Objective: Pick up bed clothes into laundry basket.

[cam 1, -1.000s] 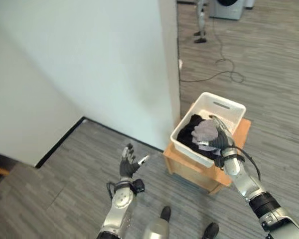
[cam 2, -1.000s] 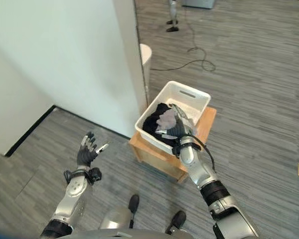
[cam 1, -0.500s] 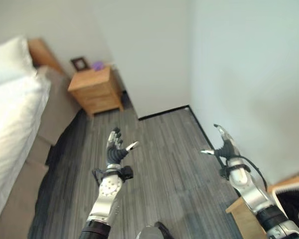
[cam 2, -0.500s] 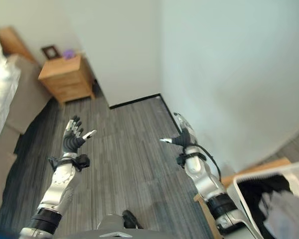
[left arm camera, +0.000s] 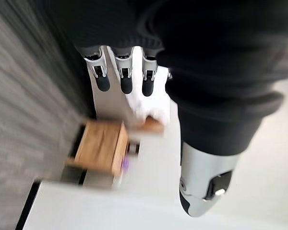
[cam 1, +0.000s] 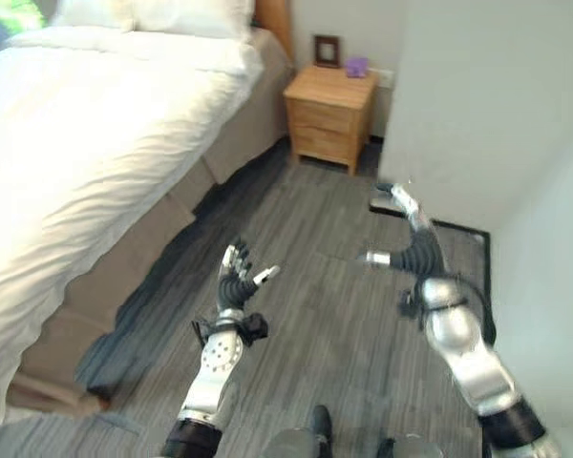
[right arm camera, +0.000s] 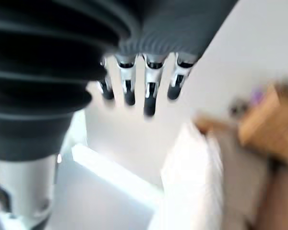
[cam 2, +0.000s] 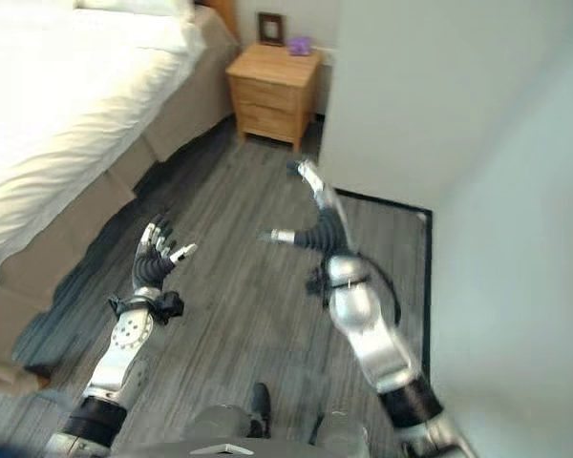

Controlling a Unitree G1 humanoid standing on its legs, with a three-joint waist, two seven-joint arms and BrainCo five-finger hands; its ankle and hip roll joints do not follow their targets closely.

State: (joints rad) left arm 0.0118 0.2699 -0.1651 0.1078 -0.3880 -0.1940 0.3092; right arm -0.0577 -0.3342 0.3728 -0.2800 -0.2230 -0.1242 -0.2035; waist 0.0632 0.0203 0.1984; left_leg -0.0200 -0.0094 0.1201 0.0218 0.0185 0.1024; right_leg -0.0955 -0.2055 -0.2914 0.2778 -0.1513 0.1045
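No readable writing or labels anywhere you can see; the small dark picture frame [cam 1: 327, 50] on the nightstand is too small to make out.

Your left hand [cam 1: 237, 282] is raised over the floor, low centre-left, palm up-ish, fingers straight and spread, thumb out to the side, nothing in it. Its wrist view shows the same: silver fingers [left arm camera: 126, 76] with dark tips in a straight row, holding nothing.

Your right hand [cam 1: 408, 243] is up higher, right of centre, near the wall. Fingers are extended, thumb stuck out toward the left, nothing held. Its wrist view agrees: fingers [right arm camera: 151, 91] hang straight in a row, empty.

The bed [cam 1: 86, 153] takes up the left and far left. White duvet, soft and creased, draped over the near edge; white pillows [cam 1: 162, 14] at the far end. Under the duvet you see a tan-grey fabric base [cam 1: 124, 277], flat panels. No separate loose clothes can be told apart on the bed from here; all the white bedding lies on it, well apart from both hands.

Nightstand [cam 1: 329, 114] stands far centre, just beside the bed's head: light wood, boxy, with drawers. A small purple object [cam 1: 356, 67] sits on top next to the frame.

Floor [cam 1: 315, 286] is grey wood-grain planks. A plain pale wall [cam 1: 497, 114] runs down the right, with dark skirting [cam 1: 458, 229] at its foot.
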